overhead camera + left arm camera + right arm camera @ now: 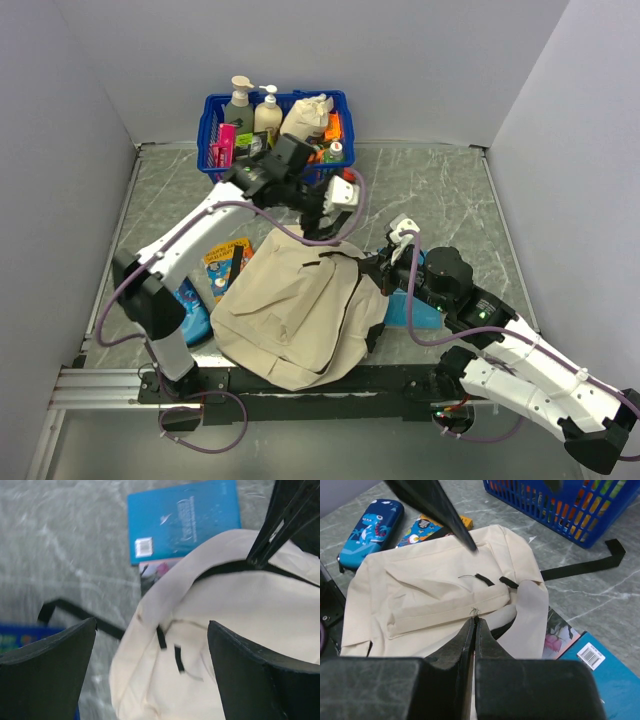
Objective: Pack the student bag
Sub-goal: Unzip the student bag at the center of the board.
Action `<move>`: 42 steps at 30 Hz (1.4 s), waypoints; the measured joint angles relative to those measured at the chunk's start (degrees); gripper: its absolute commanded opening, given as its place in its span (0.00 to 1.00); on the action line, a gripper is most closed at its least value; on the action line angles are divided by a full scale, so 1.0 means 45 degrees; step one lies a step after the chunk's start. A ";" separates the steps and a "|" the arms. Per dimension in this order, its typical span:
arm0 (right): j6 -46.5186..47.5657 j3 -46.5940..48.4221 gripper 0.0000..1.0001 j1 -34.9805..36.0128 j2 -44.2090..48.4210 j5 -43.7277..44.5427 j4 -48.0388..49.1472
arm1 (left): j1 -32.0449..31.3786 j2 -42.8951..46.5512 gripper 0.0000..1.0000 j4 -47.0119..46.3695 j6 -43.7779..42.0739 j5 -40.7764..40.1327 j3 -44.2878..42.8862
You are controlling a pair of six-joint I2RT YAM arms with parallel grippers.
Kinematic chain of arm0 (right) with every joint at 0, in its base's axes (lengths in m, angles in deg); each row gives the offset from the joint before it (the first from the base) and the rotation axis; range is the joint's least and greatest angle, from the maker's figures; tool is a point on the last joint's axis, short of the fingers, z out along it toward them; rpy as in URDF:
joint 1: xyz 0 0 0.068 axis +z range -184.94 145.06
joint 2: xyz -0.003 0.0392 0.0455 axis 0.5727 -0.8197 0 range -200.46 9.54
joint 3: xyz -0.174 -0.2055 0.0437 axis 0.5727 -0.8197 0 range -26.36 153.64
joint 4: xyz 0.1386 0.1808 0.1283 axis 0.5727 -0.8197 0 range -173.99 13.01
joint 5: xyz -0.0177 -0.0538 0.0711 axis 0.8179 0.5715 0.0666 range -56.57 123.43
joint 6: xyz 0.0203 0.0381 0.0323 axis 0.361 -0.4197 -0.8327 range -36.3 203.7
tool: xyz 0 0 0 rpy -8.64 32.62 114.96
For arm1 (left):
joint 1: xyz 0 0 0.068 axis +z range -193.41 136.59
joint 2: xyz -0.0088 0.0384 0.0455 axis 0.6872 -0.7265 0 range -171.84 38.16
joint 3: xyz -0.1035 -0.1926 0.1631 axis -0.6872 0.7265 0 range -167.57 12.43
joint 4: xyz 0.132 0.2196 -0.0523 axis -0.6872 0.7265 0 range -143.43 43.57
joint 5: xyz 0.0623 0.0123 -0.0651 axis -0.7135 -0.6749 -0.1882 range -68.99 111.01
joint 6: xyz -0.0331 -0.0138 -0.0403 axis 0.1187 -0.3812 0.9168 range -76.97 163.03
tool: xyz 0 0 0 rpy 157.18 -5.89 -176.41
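Note:
The student bag (295,315) is a beige backpack lying flat in the middle of the table, front pocket up. My left gripper (322,222) hovers open above the bag's top end; in the left wrist view (150,670) its wide-apart fingers (47,655) straddle the beige fabric (235,610) and two short black loops. My right gripper (372,268) is at the bag's right edge. In the right wrist view (475,621) its jaws are pressed shut on a thin dark tuft at the seam of the bag (430,587).
A blue basket (212,150) of bottles and supplies stands at the back. A blue book (420,308) lies right of the bag, under its edge. A dinosaur-print pencil case (367,522) and an orange booklet (228,265) lie left. A black strap (585,565) trails toward the basket.

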 measured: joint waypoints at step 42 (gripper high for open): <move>-0.0359 -0.0325 0.00 0.0000 0.0437 -0.0267 -0.0253 | -0.1156 -0.5309 0.21 0.5761 -0.8689 0.4274 -0.3385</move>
